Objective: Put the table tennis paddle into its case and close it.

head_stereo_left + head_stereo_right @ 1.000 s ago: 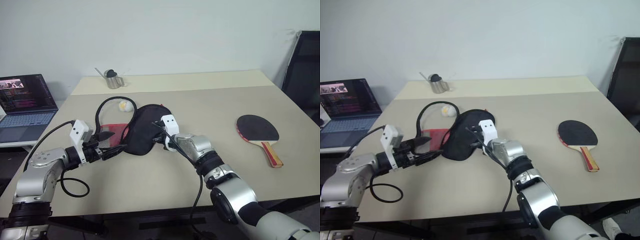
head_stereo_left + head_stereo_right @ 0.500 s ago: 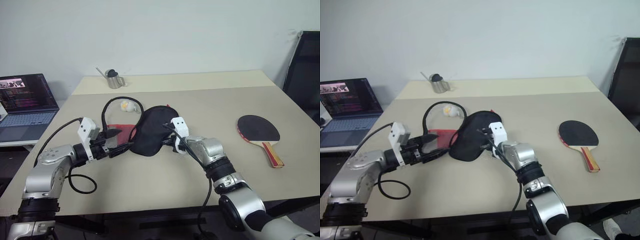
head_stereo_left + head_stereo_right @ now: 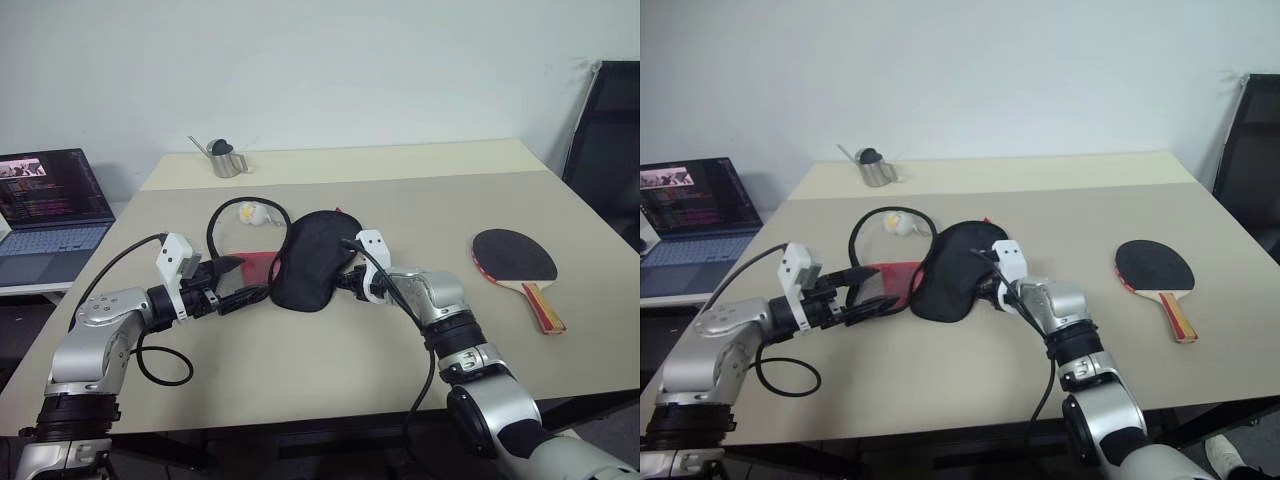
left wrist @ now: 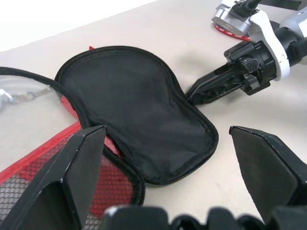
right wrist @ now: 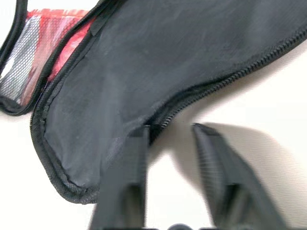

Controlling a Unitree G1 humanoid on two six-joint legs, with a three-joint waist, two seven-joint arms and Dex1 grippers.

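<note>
The case (image 3: 313, 262) lies open at mid-table, its black flap (image 4: 139, 110) folded over to the right and the red mesh panel (image 3: 256, 268) showing on its left. Its ball charm (image 3: 250, 212) rests just behind. My right gripper (image 5: 169, 128) is open at the flap's right edge, one finger (image 5: 129, 163) against the zip seam and bare table between the fingers. My left gripper (image 4: 165, 132) is wide open just left of the case, over the red panel, holding nothing. The table tennis paddle (image 3: 514, 255) lies flat at the right, handle (image 3: 543, 305) toward me.
A metal cup (image 3: 228, 160) stands at the back left of the table (image 3: 420, 190). An open laptop (image 3: 50, 205) sits on a lower surface to the left. A black chair (image 3: 605, 150) is off the right edge. My left arm's cable (image 3: 160, 365) loops near the front edge.
My right gripper, which was shut on the flap's edge, drew the case a little to the right and has now opened. The paddle has not moved.
</note>
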